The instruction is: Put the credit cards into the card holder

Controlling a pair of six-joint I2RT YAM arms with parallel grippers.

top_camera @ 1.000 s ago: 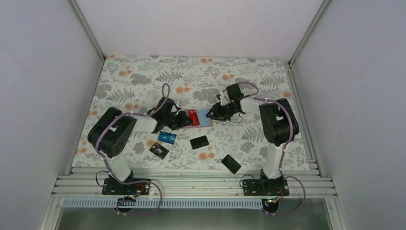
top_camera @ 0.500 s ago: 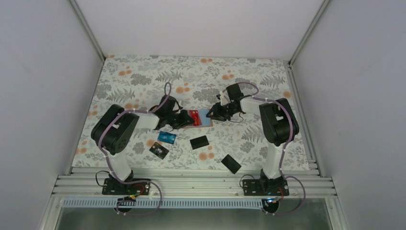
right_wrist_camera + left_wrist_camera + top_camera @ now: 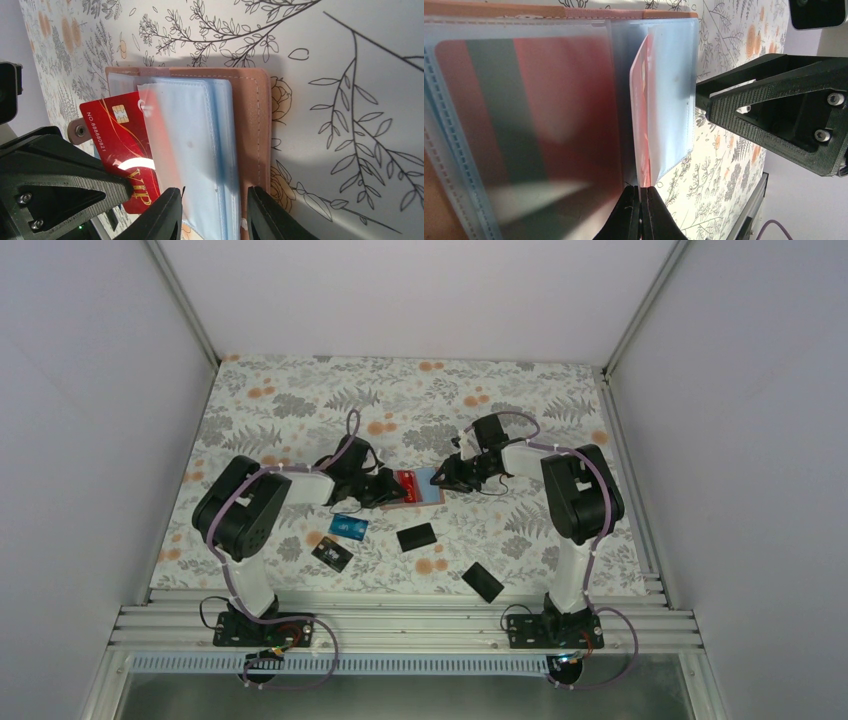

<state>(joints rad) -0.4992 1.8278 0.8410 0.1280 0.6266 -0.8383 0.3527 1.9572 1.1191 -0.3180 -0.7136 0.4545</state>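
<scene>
One red card [image 3: 120, 145] is partly in a clear sleeve [image 3: 671, 100] of the open card holder [image 3: 260, 125], mid-counter [image 3: 300, 400]. The left gripper [image 3: 640, 205] is clamped on the card's edge: push straight and flat along the slot. The right gripper [image 3: 212, 220] sits part-open astride the sleeve pack; can't tell if it's pinching. Its fingers could block the card. A blue card [image 3: 349, 527] and black cards [image 3: 417, 536] lie nearby.

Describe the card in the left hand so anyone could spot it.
Mid-table lies the open tan card holder. Sticking half out of its clear sleeves, pinched by the left hand, is the red card, chip and gold VIP lettering bare.
</scene>
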